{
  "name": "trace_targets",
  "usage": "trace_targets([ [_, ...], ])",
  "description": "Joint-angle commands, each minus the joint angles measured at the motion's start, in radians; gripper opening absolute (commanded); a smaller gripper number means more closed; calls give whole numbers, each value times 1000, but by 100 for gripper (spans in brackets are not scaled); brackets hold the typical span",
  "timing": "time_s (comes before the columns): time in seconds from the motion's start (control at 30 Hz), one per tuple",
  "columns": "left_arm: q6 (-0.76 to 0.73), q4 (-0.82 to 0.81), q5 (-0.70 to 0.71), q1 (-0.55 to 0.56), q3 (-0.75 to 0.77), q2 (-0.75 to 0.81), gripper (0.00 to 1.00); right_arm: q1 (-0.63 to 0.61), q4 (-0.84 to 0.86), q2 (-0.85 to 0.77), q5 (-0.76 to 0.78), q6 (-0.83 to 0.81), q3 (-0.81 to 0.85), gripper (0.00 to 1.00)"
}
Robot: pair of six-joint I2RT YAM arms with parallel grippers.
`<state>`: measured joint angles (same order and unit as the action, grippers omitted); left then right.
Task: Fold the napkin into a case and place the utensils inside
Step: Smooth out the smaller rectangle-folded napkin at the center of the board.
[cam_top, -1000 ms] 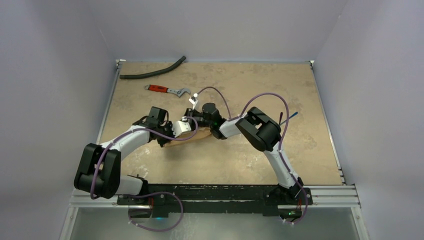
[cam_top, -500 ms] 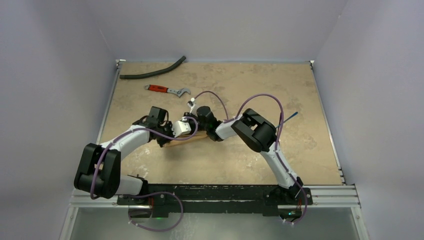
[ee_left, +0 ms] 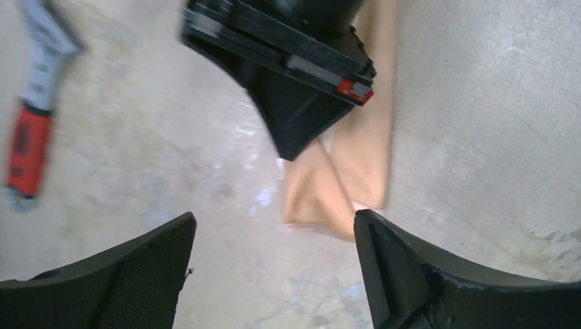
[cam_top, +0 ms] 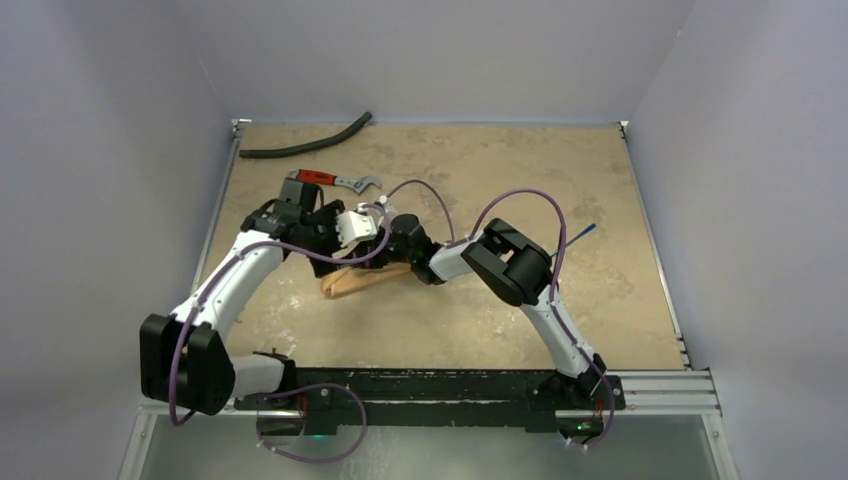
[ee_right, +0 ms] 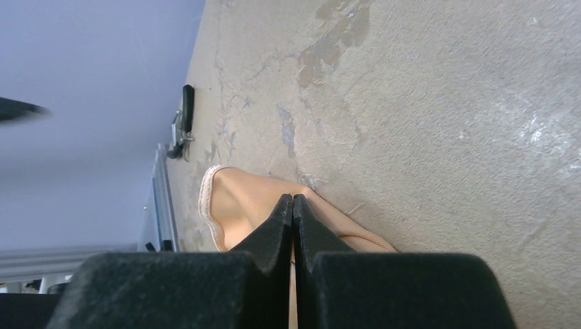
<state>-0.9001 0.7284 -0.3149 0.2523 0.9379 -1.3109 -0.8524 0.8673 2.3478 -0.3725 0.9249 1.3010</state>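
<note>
The peach napkin [cam_top: 356, 280] lies mid-table, folded into a narrow strip. My right gripper [ee_right: 292, 197] is shut, and its closed tips rest on the napkin [ee_right: 236, 202] with no cloth pinched between them. My left gripper [ee_left: 273, 229] hangs open above the bare table, just off the strip's end [ee_left: 363, 151], holding nothing. From above, the left gripper [cam_top: 360, 230] is behind and left of the napkin, close to the right gripper [cam_top: 398, 250]. The blue fork [cam_top: 588, 230] lies to the right of the right arm. I cannot make out the spoon.
A red-handled wrench [cam_top: 335, 180] lies just behind the left gripper and shows in the left wrist view [ee_left: 27, 144]. A curved black hose [cam_top: 305, 143] sits at the back left. Metal rails [cam_top: 215, 230] edge the table, and walls close it in.
My left gripper has opened, let go of the napkin, and moved up and back-left towards the wrench. The right gripper crept a little left and stays shut.
</note>
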Motion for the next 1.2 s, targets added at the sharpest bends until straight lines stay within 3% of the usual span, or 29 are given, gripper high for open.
trace_targets([
  [0.0, -177, 104, -85, -34, 70, 67, 86, -1, -117, 25, 79, -94, -43, 0],
  [0.07, -262, 138, -111, -35, 77, 61, 88, -1, -102, 25, 75, -96, -57, 0],
  [0.17, -526, 247, -138, -35, 16, 63, 91, -1, -81, 27, 62, -100, -77, 0],
  [0.3, -791, 125, -90, -35, -178, 191, 93, -1, -57, 33, 30, -112, -87, 0],
  [0.43, -911, -19, -107, -34, -271, 244, 95, -2, -47, 38, -5, -122, -91, 0],
  [0.63, -864, -225, -188, -34, -249, 312, 97, -1, -23, 63, -46, -122, -101, 0],
  [0.67, -811, -281, -205, -34, -250, 325, 97, -1, -17, 70, -48, -120, -100, 0],
  [0.73, -506, -476, -215, -35, -260, 320, 98, -1, 2, 80, -54, -115, -102, 0],
  [0.77, -421, -497, -206, -35, -246, 304, 98, -2, 14, 85, -55, -108, -105, 0],
  [0.8, -478, -393, -218, -34, -204, 284, 98, -1, 20, 89, -61, -104, -106, 0],
  [0.87, -806, -54, -223, -34, -144, 213, 99, -1, 20, 88, -65, -106, -107, 0],
  [0.9, -843, 12, -213, -34, -139, 193, 99, -1, 17, 83, -68, -106, -107, 0],
  [0.97, -869, 37, -194, -41, -161, 179, 99, -1, 18, 74, -71, -103, -113, 0],
  [1.17, -1143, 145, -183, -107, -243, 179, 99, 0, 20, 80, -121, -88, -116, 0],
])
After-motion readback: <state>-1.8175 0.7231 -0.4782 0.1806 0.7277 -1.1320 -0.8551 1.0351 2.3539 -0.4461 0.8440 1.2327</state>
